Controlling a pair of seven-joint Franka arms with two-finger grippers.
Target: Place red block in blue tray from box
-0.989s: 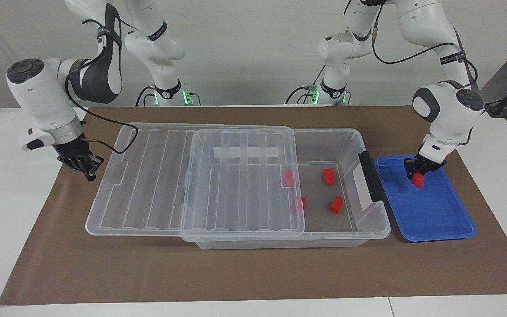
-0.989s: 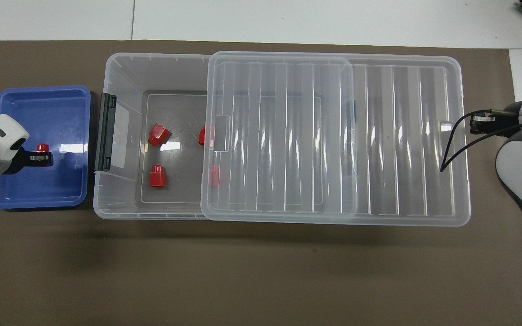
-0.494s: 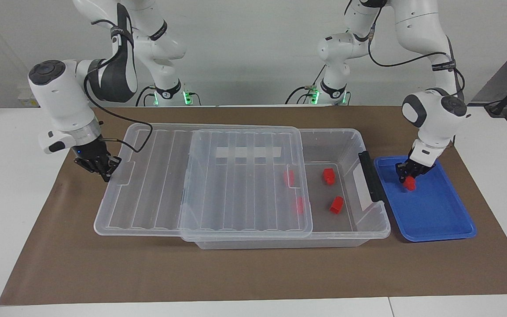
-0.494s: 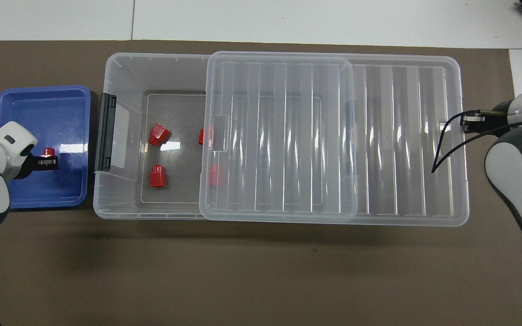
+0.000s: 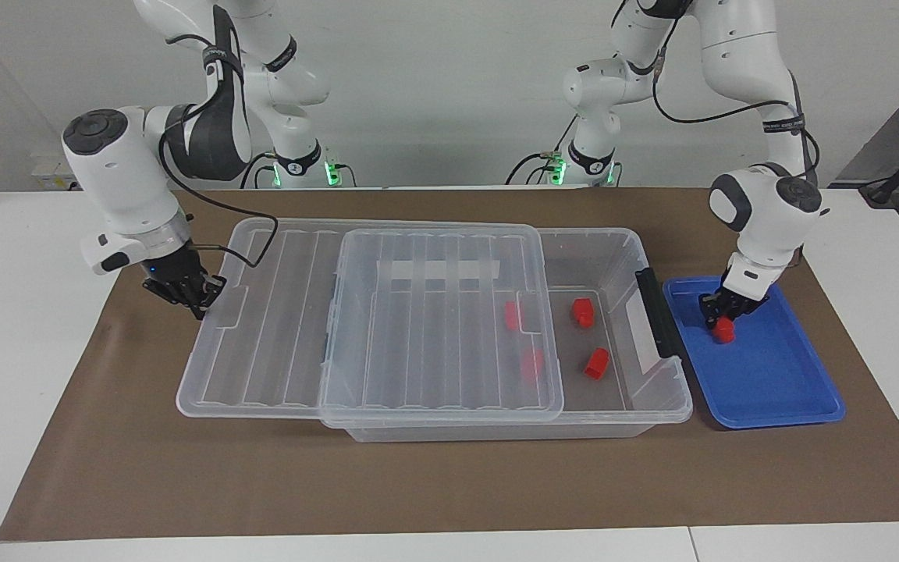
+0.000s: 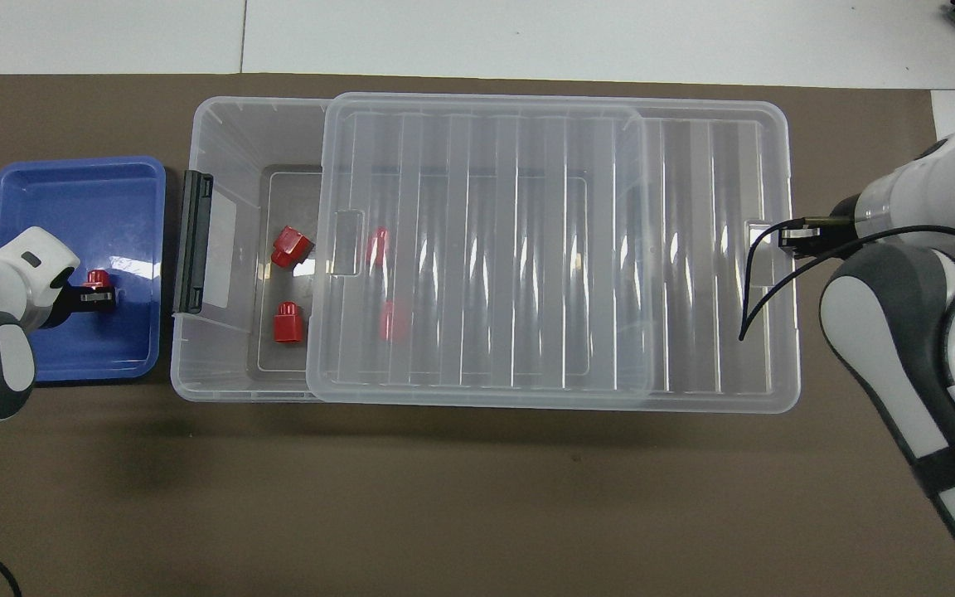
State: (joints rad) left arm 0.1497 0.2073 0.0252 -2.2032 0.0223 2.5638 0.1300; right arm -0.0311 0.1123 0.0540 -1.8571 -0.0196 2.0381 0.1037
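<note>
- The right gripper [image 5: 198,300] sat at the end edge of the clear lid [image 5: 434,312], at the end of the box [image 5: 656,406] toward the right arm. I could not tell whether it gripped that edge or only pressed on it.
- The lid lay straight on the box rim and overhung that same end. A push off its centre line could have slewed it or tipped it off the rim onto the brown mat [image 5: 418,484].
- Four spare blocks lay in the box. Two sat under the lid, and two, [image 5: 583,311] and [image 5: 596,363], sat in the uncovered part near the black latch [image 5: 656,312]. A lid slid that way would have closed the only opening for reaching in.
- The blue tray [image 5: 777,390] lay just beside the latch end of the box.
- The left gripper [image 5: 719,318] was down inside the tray, closed narrowly on the red block [image 5: 723,333] near the tray's box-side rim. Whether the block touched the floor was unclear.
- Letting go from any height could have let the block roll, and the raised rim would probably have stopped it.
- The rest of the tray floor was bare, with open room straight above for lifting away.
</note>
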